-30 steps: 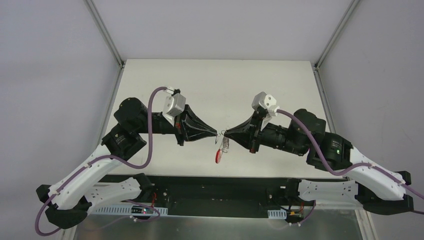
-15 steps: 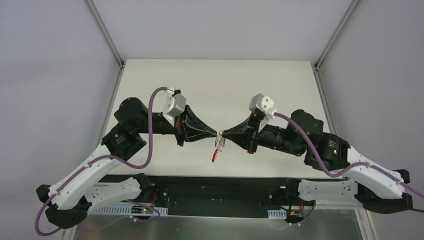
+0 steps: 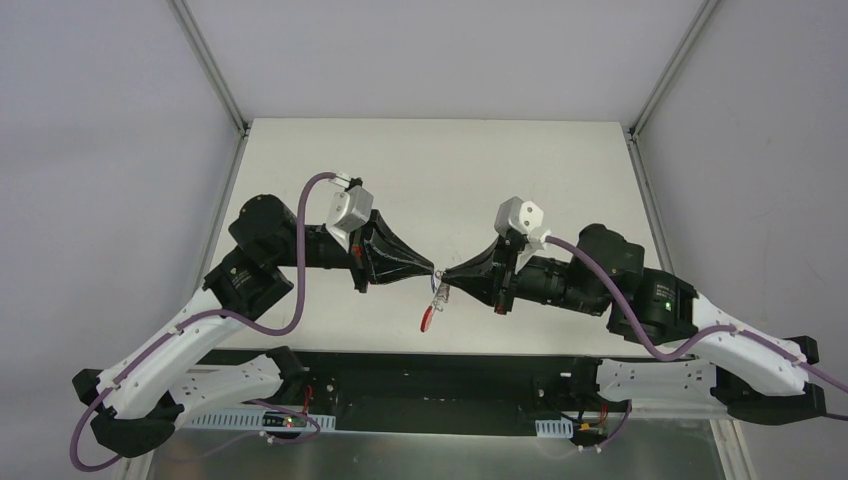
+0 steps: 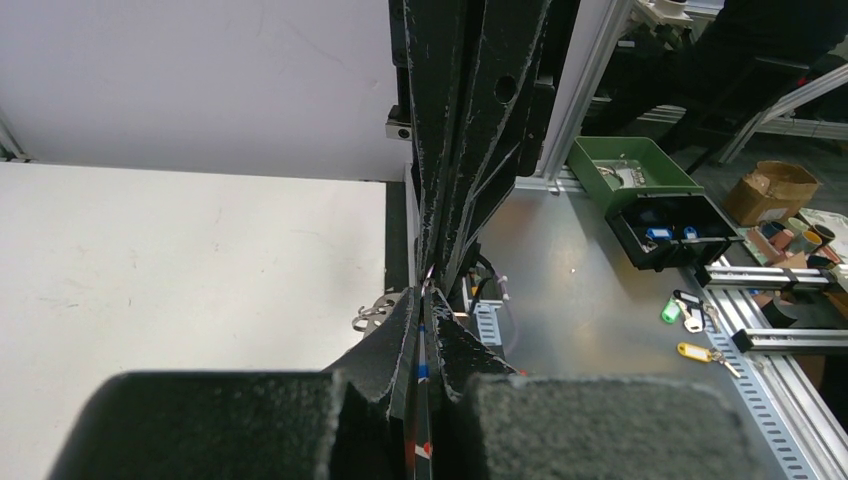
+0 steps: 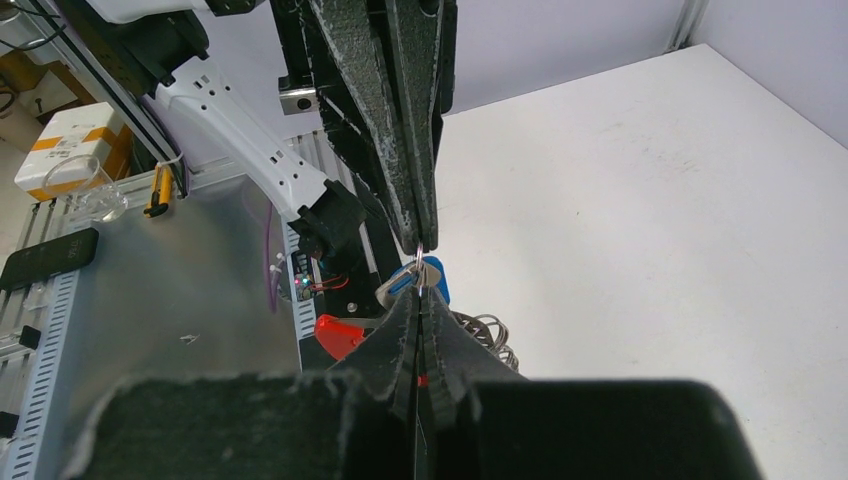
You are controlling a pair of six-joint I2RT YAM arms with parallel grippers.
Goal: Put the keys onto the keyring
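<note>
- Right arm has pushed leftward since a second ago, so the right gripper (image 3: 447, 274) now meets the left gripper (image 3: 432, 270) tip to tip above the table (image 3: 440, 170). Before, a small gap stood between them.
- Left arm sits where it was; its pose matches the earlier top views.
- The keyring (image 3: 438, 296) hangs just below the meeting point. Its red strip (image 3: 427, 321) has swung from broadside to nearly edge-on and drifted a little to the left.
- The left gripper is clenched. In its wrist view the jaws press together on the keys (image 4: 422, 370), with only a blue sliver showing between them.
- The right gripper is clenched as well, its jaws nearly touching. In its wrist view the silver rings spill out to the right of it and the red strip pokes out on the left, so it grasps the keyring. The exact spot of the grip is hidden.
- In the right wrist view the blue tag (image 5: 438, 291) and the pale key head sit right at the two tips, close against the ring wire. Whether the key is threaded onto a ring cannot be told.
- Both things are held in the air over the near middle of the table.
- Beyond the table edge, the left wrist view shows a green box (image 4: 625, 172) and spare tagged keys (image 4: 671, 312) on a metal bench (image 4: 580, 300).
</note>
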